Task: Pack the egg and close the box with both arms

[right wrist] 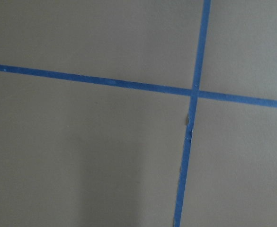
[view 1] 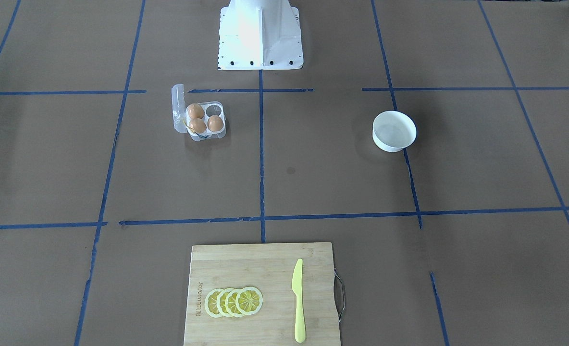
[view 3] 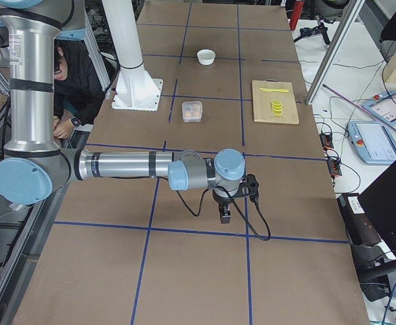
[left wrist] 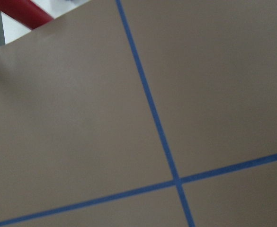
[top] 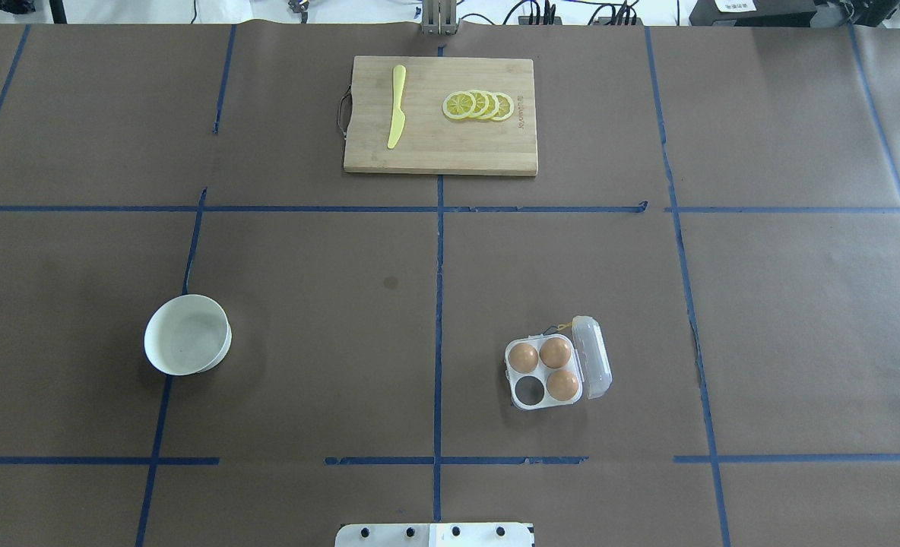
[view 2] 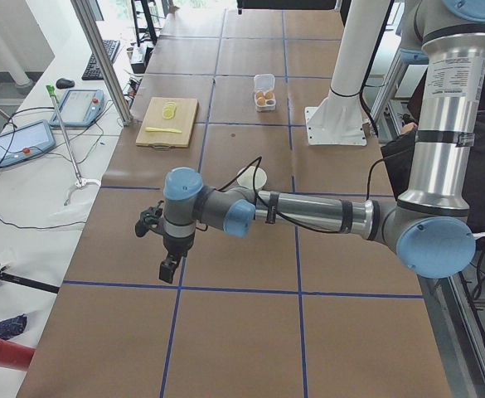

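At the table's far left end, the left arm (view 2: 308, 211) lies stretched out low over the brown paper-covered table (top: 305, 251). The left gripper (view 2: 169, 269) points down above a blue tape line (view 2: 126, 286), touching nothing. It shows only in the side view, so I cannot tell whether its fingers are apart or together; its wrist camera sees just paper and crossing tape. Right of it, on the left half of the table, stands the white bowl (top: 188, 335), well apart from everything else. Toward the middle, on the far edge, lies a wooden cutting board (top: 438, 156). A yellow knife (top: 397, 106) lies on its left part, and a row of overlapping lemon slices (top: 479, 105) sits to the knife's right. The white pedestal base (top: 435, 535) sits at the near edge, in the middle. On the right half, just right of the centre tape line, is the box (top: 541, 404), with its clear lid (top: 593, 357) swung open along its right side. Three eggs (top: 556, 352) sit in it, filling both far cups and the near right cup. A bit of yellow string (top: 572, 323) shows at the box's far edge. At the far right end, the right arm (view 3: 123, 164) is stretched out low in the same way. The right gripper (view 3: 225, 217) hangs downward over bare paper near a tape line, and whether it is parted or closed cannot be told.
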### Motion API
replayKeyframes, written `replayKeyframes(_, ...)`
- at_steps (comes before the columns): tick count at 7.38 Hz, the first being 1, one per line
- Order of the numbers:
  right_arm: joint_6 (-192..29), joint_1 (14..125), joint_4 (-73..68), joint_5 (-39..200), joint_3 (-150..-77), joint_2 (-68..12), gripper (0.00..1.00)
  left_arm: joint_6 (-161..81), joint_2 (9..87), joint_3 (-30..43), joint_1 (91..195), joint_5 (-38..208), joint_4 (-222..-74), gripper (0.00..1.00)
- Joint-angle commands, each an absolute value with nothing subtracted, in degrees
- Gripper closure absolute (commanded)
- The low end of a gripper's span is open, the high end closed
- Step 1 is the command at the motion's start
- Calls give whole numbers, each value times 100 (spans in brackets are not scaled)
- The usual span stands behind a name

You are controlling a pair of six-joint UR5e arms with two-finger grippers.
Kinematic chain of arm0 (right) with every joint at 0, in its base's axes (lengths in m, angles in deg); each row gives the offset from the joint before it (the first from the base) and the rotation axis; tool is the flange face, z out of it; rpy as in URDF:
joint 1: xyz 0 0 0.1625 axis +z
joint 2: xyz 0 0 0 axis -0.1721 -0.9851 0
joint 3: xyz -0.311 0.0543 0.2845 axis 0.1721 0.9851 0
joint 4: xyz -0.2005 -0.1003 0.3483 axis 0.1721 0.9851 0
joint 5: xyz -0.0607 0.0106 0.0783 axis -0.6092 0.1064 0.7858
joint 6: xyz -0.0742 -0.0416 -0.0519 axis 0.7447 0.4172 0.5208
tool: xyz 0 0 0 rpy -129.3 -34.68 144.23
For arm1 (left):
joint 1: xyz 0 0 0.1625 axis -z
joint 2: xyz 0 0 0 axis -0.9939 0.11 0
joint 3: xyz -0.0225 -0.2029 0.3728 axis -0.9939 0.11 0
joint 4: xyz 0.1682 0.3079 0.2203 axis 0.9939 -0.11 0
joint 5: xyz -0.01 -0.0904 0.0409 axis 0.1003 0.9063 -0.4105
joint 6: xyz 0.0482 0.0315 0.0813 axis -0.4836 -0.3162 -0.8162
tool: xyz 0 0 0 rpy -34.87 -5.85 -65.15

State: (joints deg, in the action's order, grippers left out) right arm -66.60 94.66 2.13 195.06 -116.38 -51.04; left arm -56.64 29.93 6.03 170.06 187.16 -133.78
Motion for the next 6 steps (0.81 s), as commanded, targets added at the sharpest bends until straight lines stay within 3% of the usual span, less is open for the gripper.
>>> replayKeyframes(1, -7187, 9385, -760, 19536, -11658, -5026, 0, -6042, 2721, 572, 17525, 19402, -13049, 0)
replayKeyframes(5, -8030, 8526, -1105, 19356, -11903, -4938, 0, -6728, 3098, 669, 17562, 19413, -11319, 0)
replayKeyframes(6, -8609, 8166, -1088, 19091, -12217, -5008, 12, -6728, 3108, 660, 17570, 19421, -11368, 0)
